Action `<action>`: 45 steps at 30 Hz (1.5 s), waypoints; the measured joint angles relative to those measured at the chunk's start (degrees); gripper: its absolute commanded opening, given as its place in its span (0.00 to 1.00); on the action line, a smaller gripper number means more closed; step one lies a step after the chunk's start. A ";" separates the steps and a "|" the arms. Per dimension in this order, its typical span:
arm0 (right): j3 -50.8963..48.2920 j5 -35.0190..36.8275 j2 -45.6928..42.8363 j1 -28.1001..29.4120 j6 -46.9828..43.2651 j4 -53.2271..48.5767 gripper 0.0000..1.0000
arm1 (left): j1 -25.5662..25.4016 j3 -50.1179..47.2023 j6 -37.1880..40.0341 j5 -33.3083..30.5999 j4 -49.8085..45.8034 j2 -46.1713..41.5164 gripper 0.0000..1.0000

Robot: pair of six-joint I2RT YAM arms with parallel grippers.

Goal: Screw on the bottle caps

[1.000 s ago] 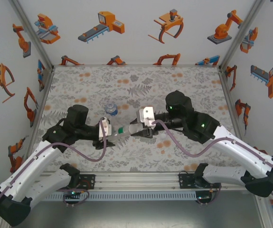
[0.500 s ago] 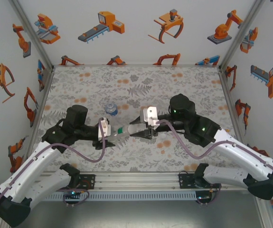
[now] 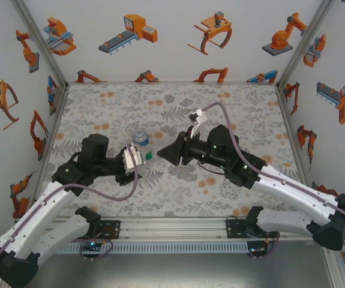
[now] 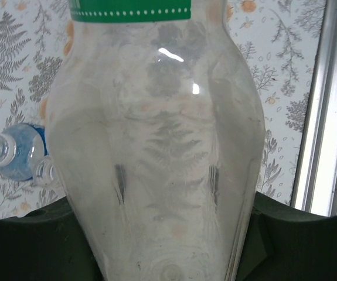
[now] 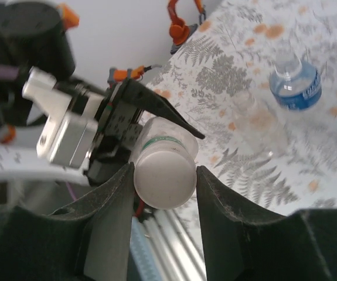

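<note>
left hand (image 3: 136,159) clamps the green-label bottle (image 4: 156,146), right hand (image 5: 164,171) clamped on its white cap (image 5: 163,180).

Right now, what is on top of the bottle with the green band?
A white cap sits on the green-banded bottle, gripped by the jaws of the right gripper. The neck threads are covered, so how far it is screwed on cannot be seen.

Top overhead, downward; wrist views close, share bottle (image 4: 156,146)
</note>
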 measured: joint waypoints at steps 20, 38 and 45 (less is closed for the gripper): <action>2.54 4.72 1.86 0.00 14.47 -3.67 0.00 | 0.24 -0.04 -1.25 -2.03 1.84 0.00 0.00; 11.89 -31.36 -2.99 -0.02 -54.18 -12.61 0.00 | -1.68 4.68 3.37 18.73 -1.20 0.59 0.00; 13.44 -37.42 -2.99 0.07 -60.61 -13.66 0.00 | -3.39 6.10 3.30 21.51 -2.36 0.92 0.00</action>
